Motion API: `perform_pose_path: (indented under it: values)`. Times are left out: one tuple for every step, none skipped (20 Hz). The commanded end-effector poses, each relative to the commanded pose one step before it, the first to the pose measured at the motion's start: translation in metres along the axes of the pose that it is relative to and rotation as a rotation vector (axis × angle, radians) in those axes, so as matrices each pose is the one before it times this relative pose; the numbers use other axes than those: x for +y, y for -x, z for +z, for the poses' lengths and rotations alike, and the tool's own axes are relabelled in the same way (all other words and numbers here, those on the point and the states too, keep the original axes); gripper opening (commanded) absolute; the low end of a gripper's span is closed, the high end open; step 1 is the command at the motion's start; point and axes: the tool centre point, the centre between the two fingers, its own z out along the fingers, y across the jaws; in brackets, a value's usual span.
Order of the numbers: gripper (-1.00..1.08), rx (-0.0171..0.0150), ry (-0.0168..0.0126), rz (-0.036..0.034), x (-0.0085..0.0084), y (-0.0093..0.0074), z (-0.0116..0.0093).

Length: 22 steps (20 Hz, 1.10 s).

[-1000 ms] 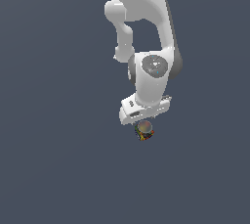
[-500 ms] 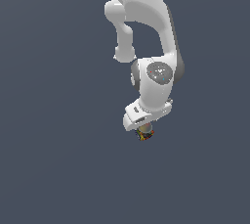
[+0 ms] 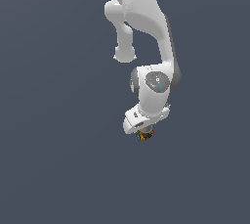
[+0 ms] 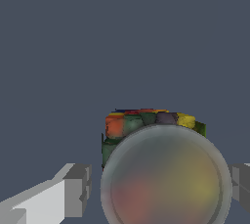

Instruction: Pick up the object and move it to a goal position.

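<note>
The object is a small mottled block of blue, yellow, red, green and orange, and it pokes out just below the white hand in the exterior view. In the wrist view the object fills the near middle, and its blurred grey-brown dome is very close to the camera. My gripper hangs straight over it. In the wrist view my gripper is open, with one grey finger on either side of the object. A small gap shows at one finger. The other finger sits at the dome's edge.
The white arm comes down from the top of the exterior view. Around it is only a plain dark grey-blue surface. No goal marker shows.
The hand has come down onto the object, which has stayed where it was. The arm's elbow has barely moved.
</note>
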Motion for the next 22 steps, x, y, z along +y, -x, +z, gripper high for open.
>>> perform_pose_path:
  values:
    - [1.0,0.00018,0.00018,-0.00114,0.0001,0.00021,0.01141]
    - [1.0,0.00012,0.00013,-0.00067,-0.00018,-0.00015,0.00288]
    - [1.0,0.0,0.0,0.0,0.00021,-0.00013,0.0022]
    - [1.0,0.0,0.0,0.0,0.00018,-0.00025,0.00143]
    - [1.0,0.0001,0.00019,-0.00044,-0.00014,-0.00044,0.00055]
    - [1.0,0.0,0.0,0.0,0.0001,-0.0004,-0.00006]
    - [1.0,0.0,0.0,0.0,0.00003,-0.00016,-0.00015]
    - [-1.0,0.0,0.0,0.0,0.0,0.0,0.0]
    - [-1.0,0.0,0.0,0.0,0.0,0.0,0.0]
    - [-1.0,0.0,0.0,0.0,0.0,0.0,0.0]
    - [-1.0,0.0,0.0,0.0,0.0,0.0,0.0]
    - [-1.0,0.0,0.0,0.0,0.0,0.0,0.0]
    - [-1.0,0.0,0.0,0.0,0.0,0.0,0.0]
    - [-1.0,0.0,0.0,0.0,0.0,0.0,0.0]
    - [-1.0,0.0,0.0,0.0,0.0,0.0,0.0]
    - [-1.0,0.0,0.0,0.0,0.0,0.0,0.0]
    - [-1.0,0.0,0.0,0.0,0.0,0.0,0.0]
    - [-1.0,-0.00141,0.00005,0.00063,0.00054,0.0007,-0.00001]
    - [-1.0,0.0,0.0,0.0,0.00002,0.0,-0.00033]
    - [-1.0,0.0,0.0,0.0,0.00007,0.00001,-0.001]
    - [-1.0,0.0,0.0,0.0,0.00012,0.00002,-0.00167]
    - [-1.0,0.0,0.0,0.0,0.00017,0.00002,-0.00234]
